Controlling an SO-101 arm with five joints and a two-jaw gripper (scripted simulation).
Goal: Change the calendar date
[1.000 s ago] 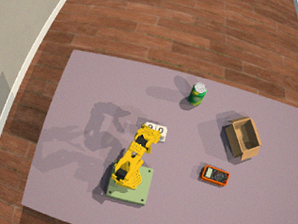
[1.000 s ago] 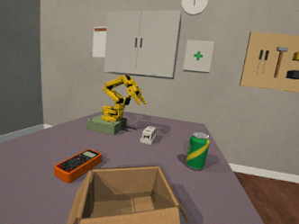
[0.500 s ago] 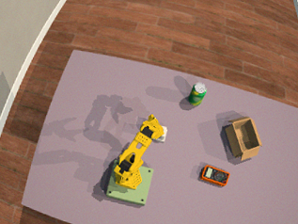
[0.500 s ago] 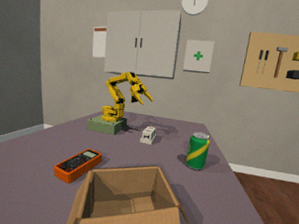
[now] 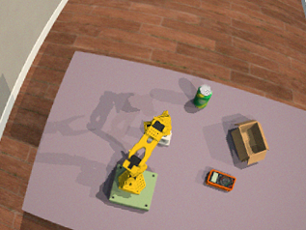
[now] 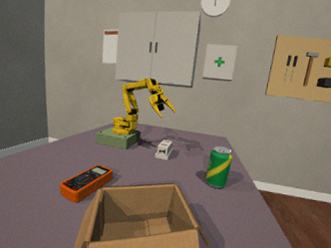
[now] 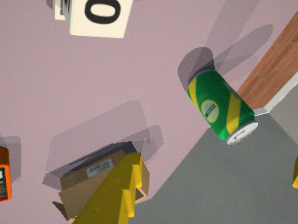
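The white calendar (image 5: pixel 165 144) (image 6: pixel 163 156) stands in front of the arm's base, partly covered by the arm in the top view. In the exterior view it is seen from its end, with cubes in the tray and a dark mark on the near cube face. In the wrist view a white cube (image 7: pixel 100 29) with a black 0 is cut off by the top edge; a little of another part shows left of it. The month side and its digits cannot be read. My gripper (image 6: pixel 168 114) (image 7: pixel 217 167) is partly open and empty, raised above the table beside the calendar.
A green can (image 5: pixel 202 97) (image 6: pixel 219 168) (image 7: pixel 220 105) stands beyond the calendar to the right. An open cardboard box (image 5: pixel 249 141) (image 6: pixel 144 247) (image 7: pixel 82 197) stands farther right. An orange multimeter (image 5: pixel 220 180) (image 6: pixel 86 182) (image 7: pixel 5 175) lies right of the base.
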